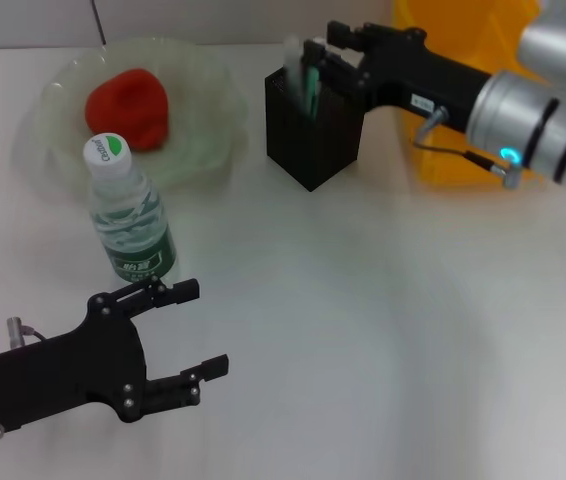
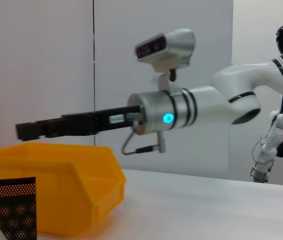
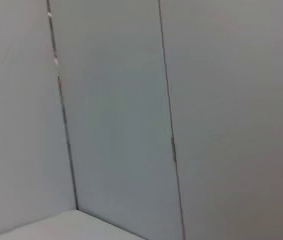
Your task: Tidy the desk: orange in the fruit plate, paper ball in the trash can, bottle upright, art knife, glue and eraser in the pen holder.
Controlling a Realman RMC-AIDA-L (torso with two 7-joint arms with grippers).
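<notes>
The right gripper (image 1: 315, 62) hangs over the pen holder (image 1: 311, 135), its fingers around a mint-green art knife (image 1: 310, 85) standing in the cup; I judge the knife light, stiff and slick, best pinched at mid-body; the left gripper (image 1: 199, 330) rests spread and empty beside the upright bottle (image 1: 128, 215); the orange (image 1: 128, 107) lies in the fruit plate (image 1: 203, 120).

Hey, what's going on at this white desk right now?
The right gripper is over the black wire-mesh pen holder, where a mint-green art knife stands. The red-orange orange lies in the pale green scalloped fruit plate. The clear water bottle stands upright. The left gripper waits open near it.
</notes>
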